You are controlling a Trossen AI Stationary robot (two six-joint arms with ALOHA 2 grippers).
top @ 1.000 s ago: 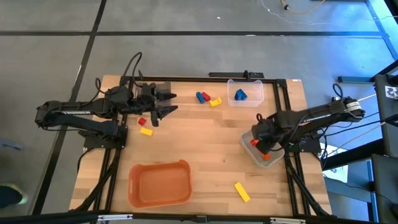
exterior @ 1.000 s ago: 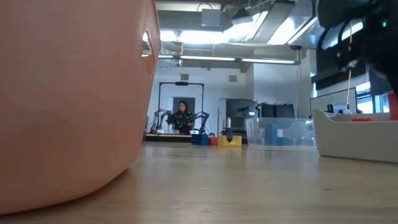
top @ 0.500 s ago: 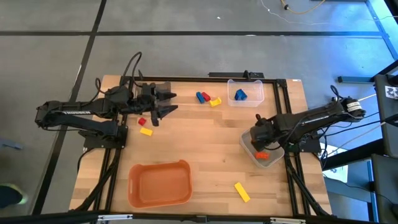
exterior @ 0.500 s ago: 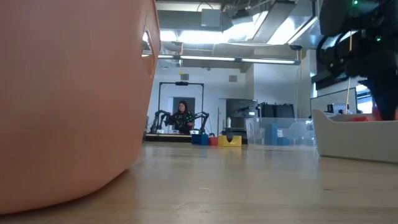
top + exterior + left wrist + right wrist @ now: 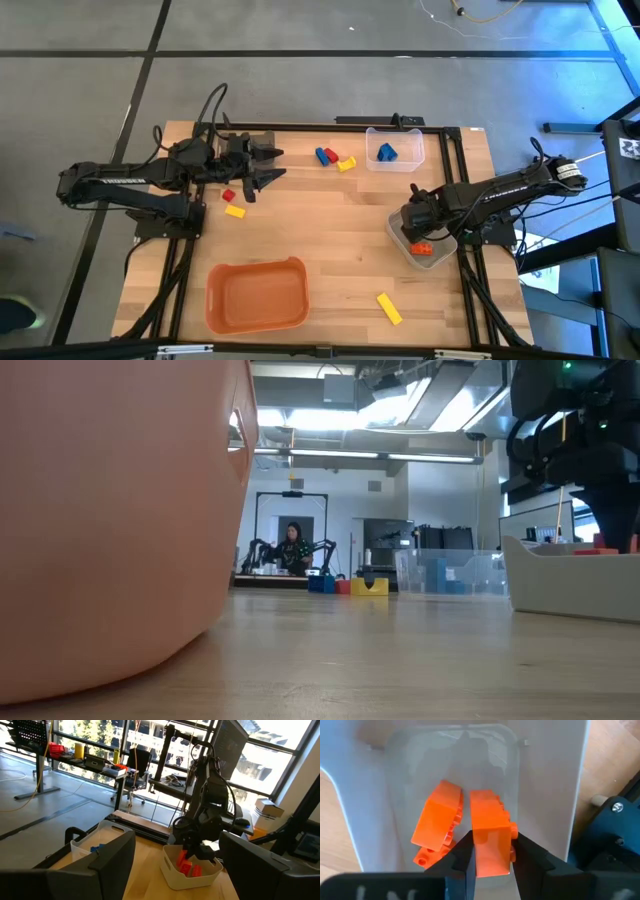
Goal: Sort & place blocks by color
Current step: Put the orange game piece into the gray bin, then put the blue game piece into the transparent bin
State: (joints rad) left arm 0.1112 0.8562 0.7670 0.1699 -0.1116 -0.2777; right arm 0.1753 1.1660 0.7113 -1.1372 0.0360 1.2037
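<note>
Right end effector (image 5: 491, 851) is down inside the white bin (image 5: 400, 240) at 3 o'clock on the desk (image 5: 330, 230), fingers clamped on an orange block (image 5: 490, 837). It holds the block low over the bin floor just beside the other orange blocks (image 5: 439, 822) already there, so I read this as the drop step for the orange group, release not yet made. Nearest the camera edge at 6 o'clock: orange bin (image 5: 256, 296), nothing showing in it, with a lone yellow block (image 5: 389, 309) lying loose at about 5 o'clock, likely still to be sorted. Left end effector (image 5: 272, 166) waits at 10 o'clock, fingers spread wide, holding nothing; it hangs over the desk near a small red block (image 5: 228, 195) and a yellow block (image 5: 235, 211), presumably parked close to its next picks. Farther out at 12 o'clock, a blue block (image 5: 322, 156), red block (image 5: 332, 154) and yellow block (image 5: 347, 164) sit in a touching cluster, unsorted. Just beside them at 1 o'clock, the clear bin (image 5: 408, 138) already holds blue blocks (image 5: 386, 152), so that one serves as the blue destination. Risk at release: the held block could tip onto its neighbours, harmless inside the bin wall.
</note>
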